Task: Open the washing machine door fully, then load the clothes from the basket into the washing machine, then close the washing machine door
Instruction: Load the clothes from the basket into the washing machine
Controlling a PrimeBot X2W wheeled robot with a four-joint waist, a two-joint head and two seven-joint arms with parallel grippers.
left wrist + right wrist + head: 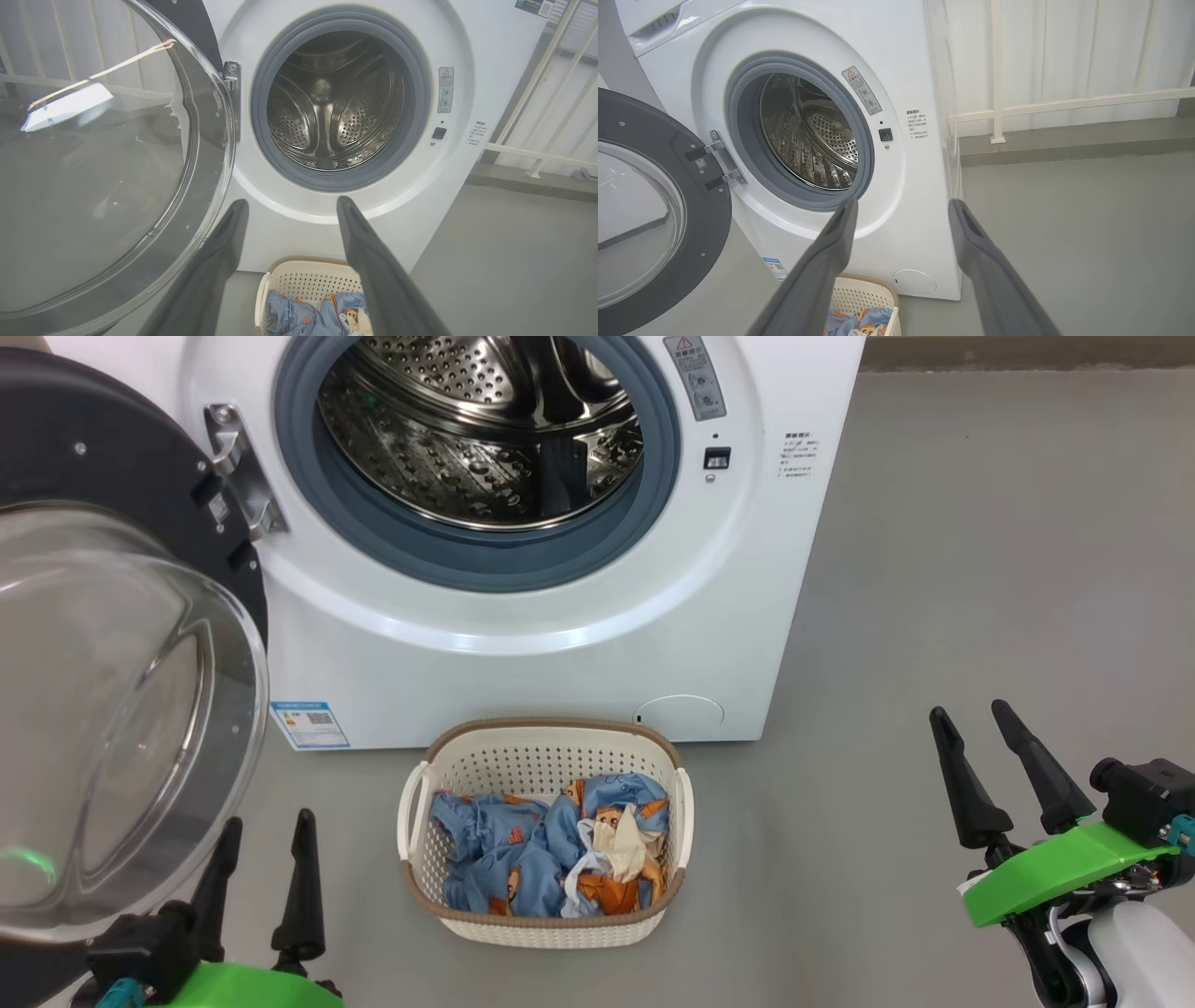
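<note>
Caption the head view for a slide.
Washing machine door open, drum empty, clothes in the basket, left pincer and right pincer open.

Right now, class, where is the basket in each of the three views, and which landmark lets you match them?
Head view: basket lower centre, just before the washer.
Left wrist view: basket at the bottom edge, centre, cut off.
Right wrist view: basket at the bottom edge, just left of centre, cut off.
Shared landmark: the drum, above the basket in all three.
</note>
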